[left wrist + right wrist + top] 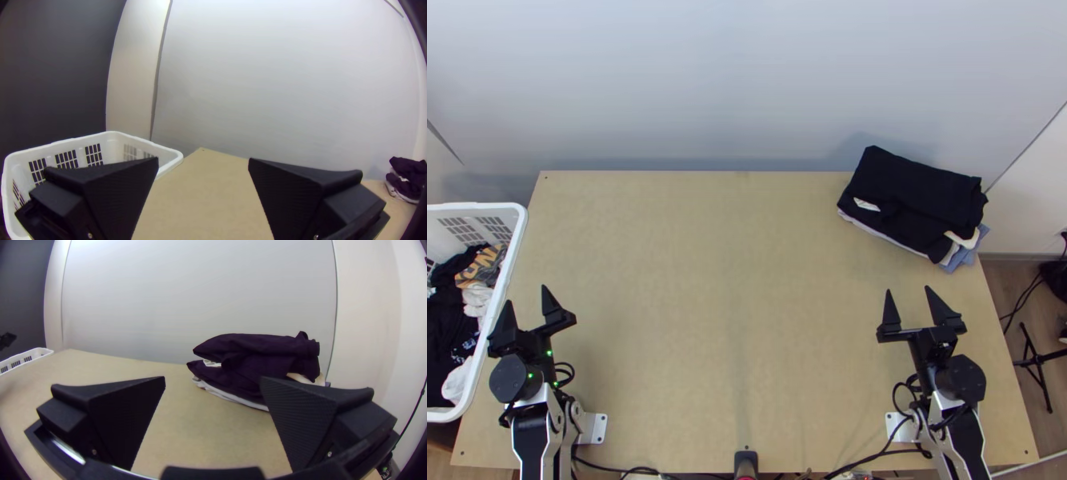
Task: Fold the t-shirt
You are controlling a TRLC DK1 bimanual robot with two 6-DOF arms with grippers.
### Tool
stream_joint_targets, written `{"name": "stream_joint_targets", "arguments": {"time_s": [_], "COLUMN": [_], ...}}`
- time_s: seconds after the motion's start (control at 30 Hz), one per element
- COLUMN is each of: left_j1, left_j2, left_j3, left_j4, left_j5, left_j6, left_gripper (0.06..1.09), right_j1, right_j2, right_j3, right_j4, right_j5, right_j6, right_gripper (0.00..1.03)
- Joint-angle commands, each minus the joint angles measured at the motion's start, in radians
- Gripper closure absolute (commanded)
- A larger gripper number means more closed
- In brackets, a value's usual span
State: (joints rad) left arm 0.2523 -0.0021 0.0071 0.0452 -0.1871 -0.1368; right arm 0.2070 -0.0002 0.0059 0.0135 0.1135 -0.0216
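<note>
A folded black garment, perhaps the t-shirt though its folds hide the shape, tops the pile at the far right corner of the counter. Its long axis slants from far left to near right; I can't tell which way the collar points. Beneath it stick out a pale cloth and a blue cloth.

The left gripper is near the laundry basket, its jaws wide apart with nothing between them. The right gripper is on the near side of the pile, apart from it; its jaws are likewise spread wide and hold nothing.

I count one pile, one basket and two grippers. In the basket, at the left edge of the counter, lie bunched black clothes, white clothes and a grey piece with orange on it.
</note>
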Motion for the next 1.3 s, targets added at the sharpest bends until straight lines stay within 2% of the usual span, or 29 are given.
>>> {"name": "stream_joint_targets", "arguments": {"time_s": [0.0,0.13,0.27,0.37,0.5,0.57,0.67,0.7,0.8,1.0,1.1,1.27], "left_j1": [-0.004,-0.01,0.03,0.151,0.286,0.401,0.558,0.604,0.674,0.752,0.766,0.786], "left_j2": [0.002,0.108,0.456,0.694,0.967,1.103,1.303,1.367,1.53,1.755,1.87,2.051], "left_j3": [0.108,0.321,0.738,1.005,1.271,1.387,1.516,1.545,1.593,1.601,1.642,1.777], "left_j4": [-0.007,-0.09,-0.38,-0.567,-0.8,-0.932,-1.108,-1.153,-1.214,-1.226,-1.225,-1.236], "left_j5": [0.005,0.008,-0.005,-0.005,0.0,0.046,0.206,0.227,0.225,0.23,0.239,0.322], "left_j6": [0.123,0.152,0.121,0.121,0.201,0.253,0.329,0.352,0.384,0.442,0.421,0.371], "left_gripper": [0.1,0.1,0.1,0.1,0.1,0.1,0.1,0.1,0.1,0.1,0.1,0.1], "right_j1": [0.0,0.0,0.0,0.0,0.0,0.0,0.0,0.0,0.0,0.0,0.0,0.0], "right_j2": [0.0,0.0,0.0,0.0,0.0,0.0,0.0,0.0,0.0,0.0,0.0,0.0], "right_j3": [0.0,0.0,0.0,0.0,0.0,0.0,0.0,0.0,0.0,0.0,0.0,0.0], "right_j4": [0.0,0.0,0.0,0.0,0.0,0.0,0.0,0.0,0.0,0.0,0.0,0.0], "right_j5": [0.0,0.0,0.0,0.0,0.0,0.0,0.0,0.0,0.0,0.0,0.0,0.0], "right_j6": [0.0,0.0,0.0,0.0,0.0,0.0,0.0,0.0,0.0,0.0,0.0,0.0], "right_gripper": [0.04,0.04,0.04,0.04,0.04,0.04,0.04,0.04,0.04,0.04,0.04,0.04]}}
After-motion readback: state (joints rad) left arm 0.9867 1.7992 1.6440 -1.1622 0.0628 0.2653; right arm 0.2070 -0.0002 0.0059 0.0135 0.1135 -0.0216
